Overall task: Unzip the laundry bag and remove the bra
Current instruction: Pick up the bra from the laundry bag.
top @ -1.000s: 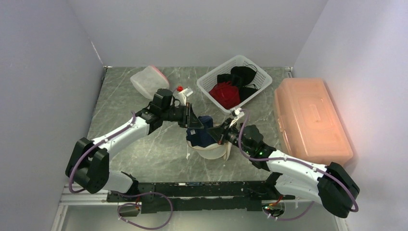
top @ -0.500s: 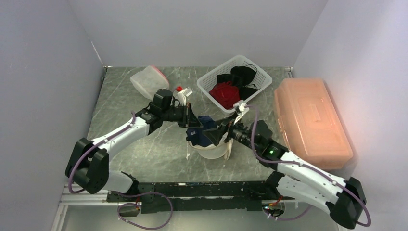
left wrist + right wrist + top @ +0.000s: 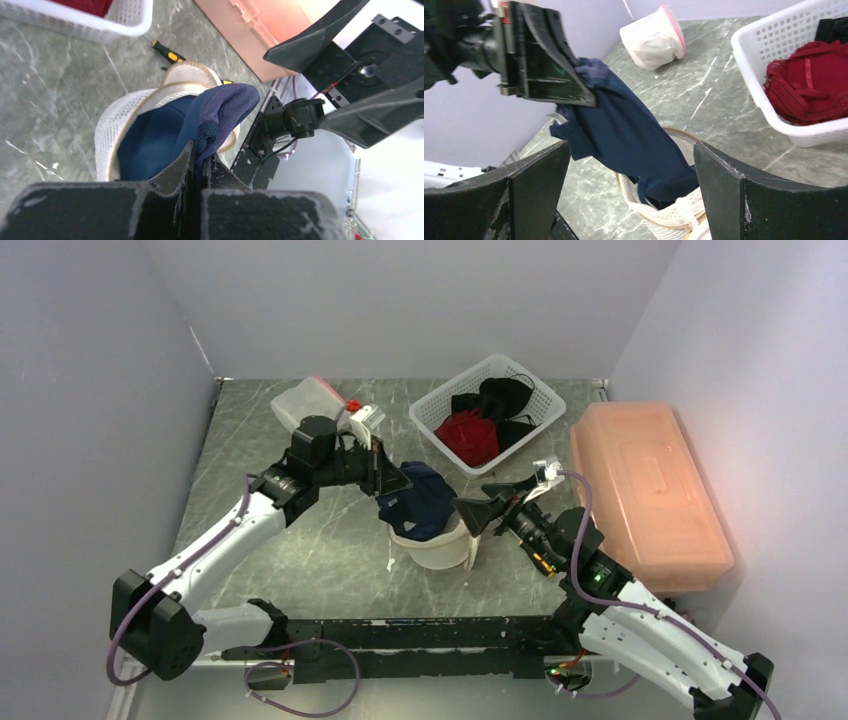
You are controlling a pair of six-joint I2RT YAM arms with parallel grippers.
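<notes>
My L gripper (image 3: 388, 478) is clamped on 1 end of the navy bra (image 3: 420, 502), held up over the white mesh laundry bag (image 3: 440, 552); the rest of the bra hangs inside. R gripper (image 3: 488, 502) sits w/ jaws wide apart just beside the bag, gripping nothing.

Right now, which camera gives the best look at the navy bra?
Right wrist: the navy bra hangs in full length from the left gripper into the laundry bag. Left wrist shows just the pinched end close up; top external shows it small.
</notes>
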